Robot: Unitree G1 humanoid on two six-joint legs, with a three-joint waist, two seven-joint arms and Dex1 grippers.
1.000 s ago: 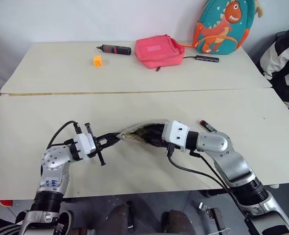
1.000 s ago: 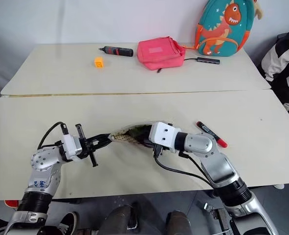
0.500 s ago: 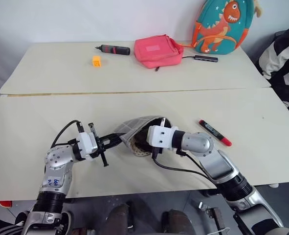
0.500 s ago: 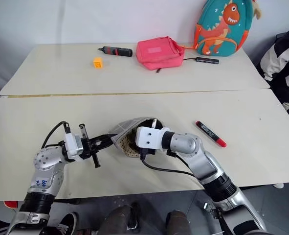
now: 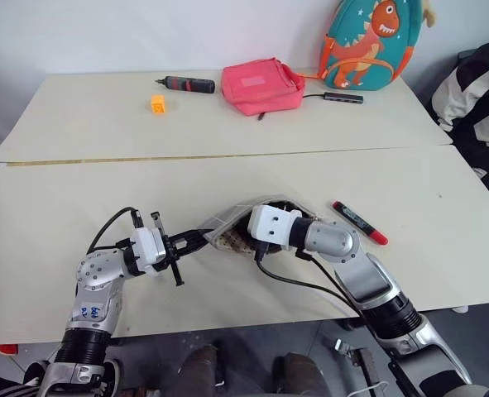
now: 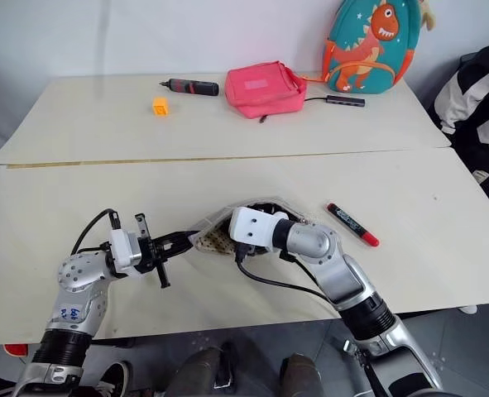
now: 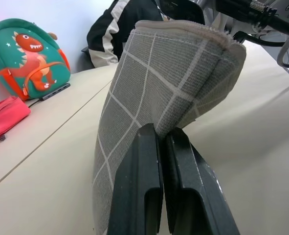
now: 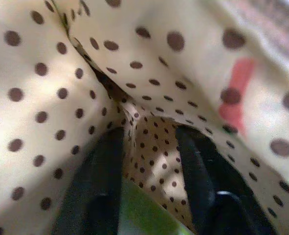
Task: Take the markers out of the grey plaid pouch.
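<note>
My left gripper (image 5: 196, 241) pinches the grey plaid pouch (image 7: 159, 88) steady while my right gripper (image 8: 151, 183), fingers part-spread, gropes inside for the green highlighter (image 8: 139, 218)

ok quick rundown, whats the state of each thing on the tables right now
grey plaid pouch: lifted, mouth open, corner pinched by left tool
right tool: fingers apart, inside the pouch's dotted lining
green highlighter: in the pouch, between the right tool's fingers
black marker with red ends: out, lying on the table
pink bag: closed, lying flat
dinosaur backpack: upright against the wall
</note>
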